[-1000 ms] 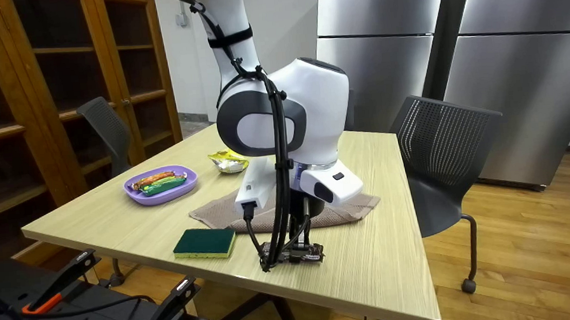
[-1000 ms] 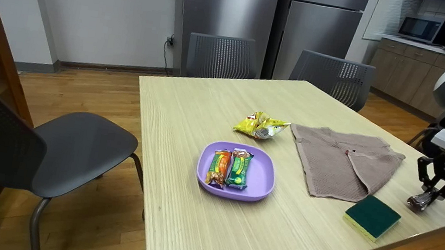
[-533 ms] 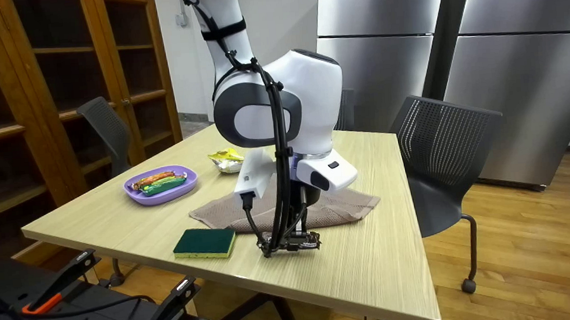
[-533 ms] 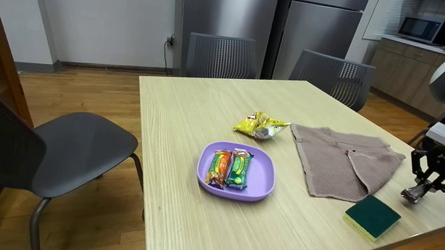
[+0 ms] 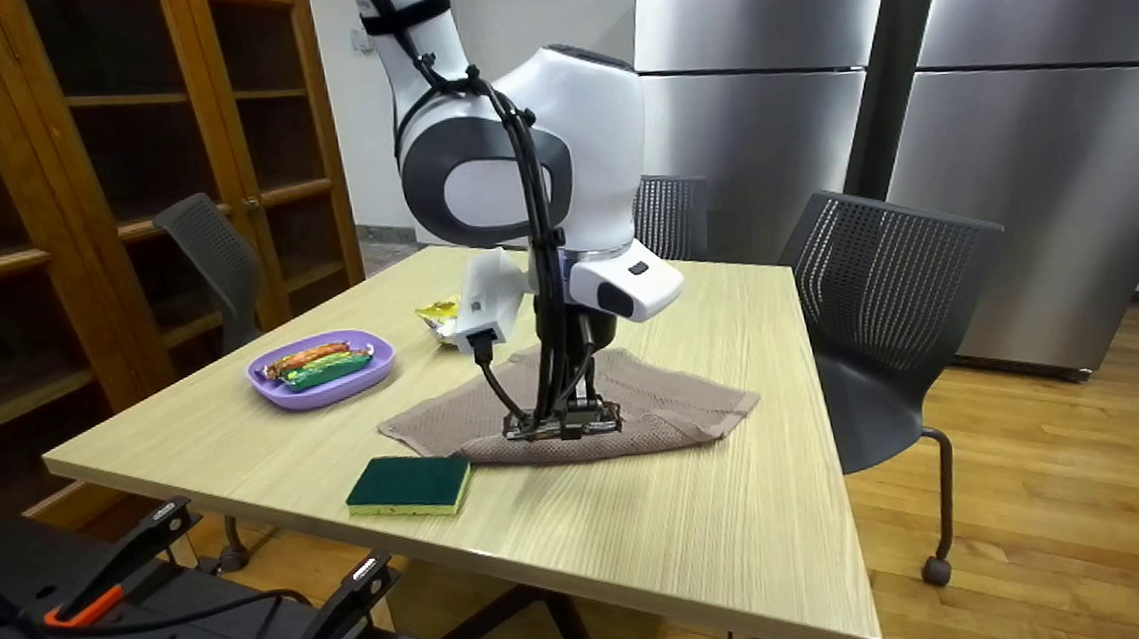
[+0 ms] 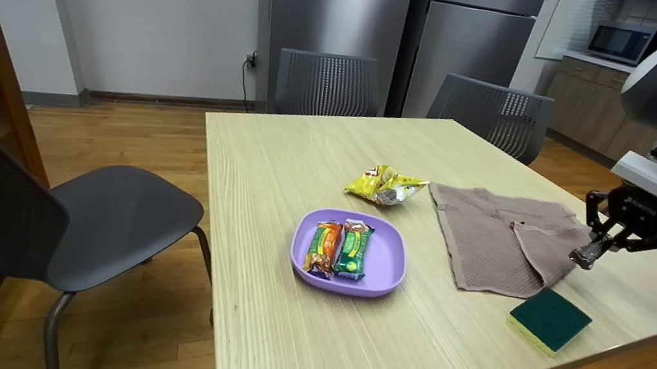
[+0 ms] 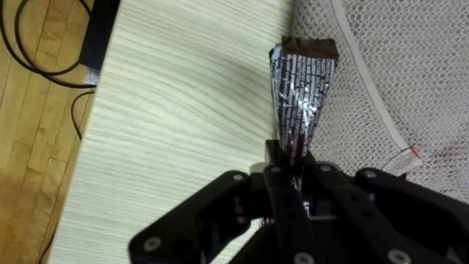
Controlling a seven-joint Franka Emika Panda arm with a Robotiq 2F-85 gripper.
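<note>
My gripper [image 6: 606, 240] is shut on a brown wrapped bar [image 6: 585, 254] with small white print. In the wrist view the fingertips [image 7: 291, 156] pinch the bar [image 7: 304, 95], and its free end points away from the gripper; the rest is hidden between the fingers. The bar is held above the table, near the edge of a brownish-grey cloth [image 6: 490, 235] with one folded corner. The cloth also shows at the right of the wrist view [image 7: 403, 73]. A green and yellow sponge [image 6: 550, 318] lies in front of the cloth.
A purple plate [image 6: 384, 268] holds an orange bar [image 6: 324, 246] and a green bar [image 6: 354, 250]. A crumpled yellow packet [image 6: 384, 185] lies between plate and cloth. Dark chairs [image 5: 889, 307] stand round the wooden table [image 6: 440, 351]. Black clamps [image 5: 330, 622] sit by its near edge.
The arm has risen and moved from the table's near edge toward the cloth, carrying the brown bar. The bar is now higher above the table. The other objects have stayed in place.
</note>
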